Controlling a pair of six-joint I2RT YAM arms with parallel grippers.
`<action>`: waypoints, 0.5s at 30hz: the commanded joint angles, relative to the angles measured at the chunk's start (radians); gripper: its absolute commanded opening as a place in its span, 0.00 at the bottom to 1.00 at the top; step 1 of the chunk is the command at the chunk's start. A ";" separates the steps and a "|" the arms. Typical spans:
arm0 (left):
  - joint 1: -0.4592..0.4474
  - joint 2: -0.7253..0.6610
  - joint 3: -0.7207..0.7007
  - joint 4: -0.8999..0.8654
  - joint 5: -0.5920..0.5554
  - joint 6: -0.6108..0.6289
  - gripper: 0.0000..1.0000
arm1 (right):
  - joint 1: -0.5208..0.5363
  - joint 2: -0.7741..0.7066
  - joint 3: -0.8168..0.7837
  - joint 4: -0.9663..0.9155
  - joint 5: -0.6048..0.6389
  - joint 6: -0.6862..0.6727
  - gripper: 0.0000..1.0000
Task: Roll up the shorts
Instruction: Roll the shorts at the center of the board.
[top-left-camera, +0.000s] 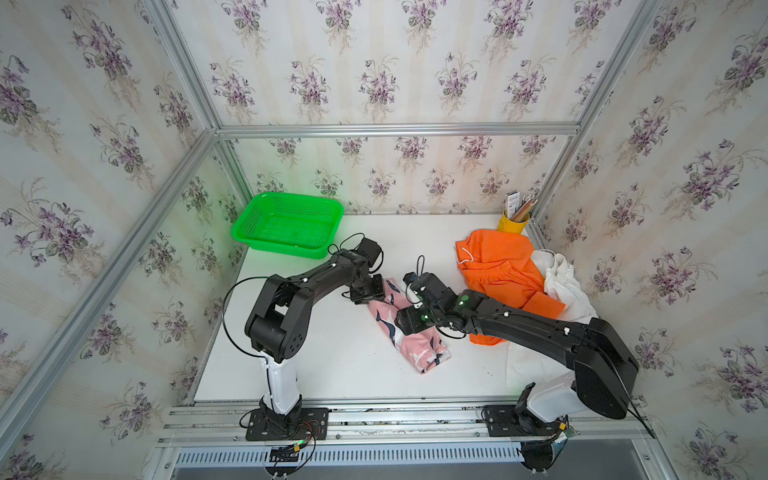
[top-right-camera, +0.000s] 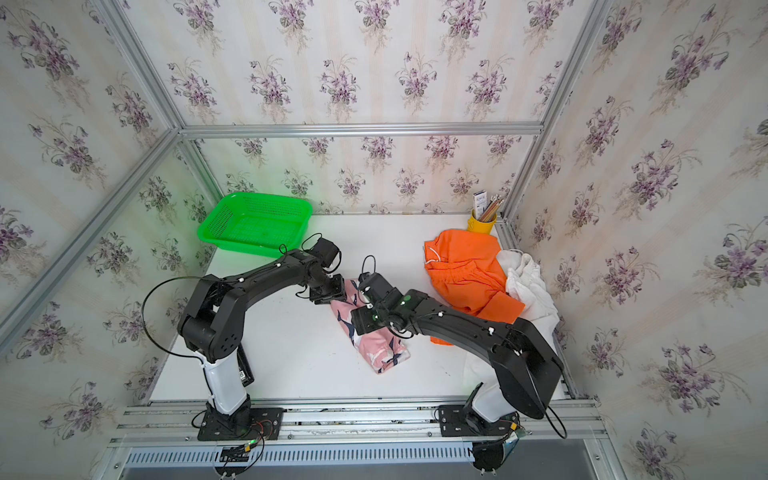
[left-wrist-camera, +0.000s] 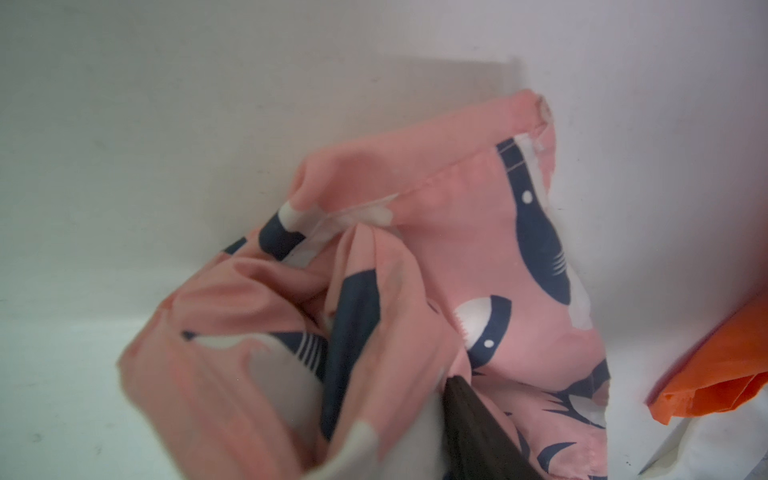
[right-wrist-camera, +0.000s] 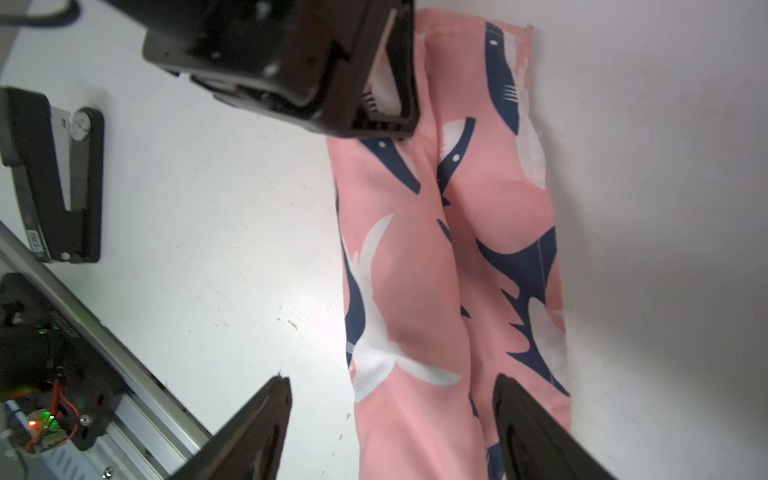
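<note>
Spread wide, my right fingers (right-wrist-camera: 390, 380) hang over one pink shorts (right-wrist-camera: 415, 270) on the counter (top-left-camera: 332, 353); my left fingers (top-left-camera: 365, 293) sit at its far end, grip I cannot tell. One orange shorts (top-left-camera: 498, 266) and one white shorts (top-left-camera: 561, 286) lie right of both.

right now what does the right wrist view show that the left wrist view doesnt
Only the right wrist view shows the right gripper with its jaws wide open, the left gripper over one end of the pink shorts, and the metal rail. Only the left wrist view shows a corner of the orange shorts and the pink cloth bunched up against one dark finger. Both show the pink shorts lying on the white table.
</note>
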 joint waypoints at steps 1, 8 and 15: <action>0.001 0.008 0.001 -0.017 0.008 0.022 0.56 | 0.100 0.072 0.076 -0.198 0.304 -0.032 0.85; 0.007 0.020 -0.005 -0.017 0.024 0.026 0.58 | 0.223 0.268 0.125 -0.219 0.457 -0.054 0.98; 0.023 0.009 -0.017 -0.021 0.020 0.035 0.59 | 0.228 0.362 0.075 -0.140 0.395 -0.089 0.88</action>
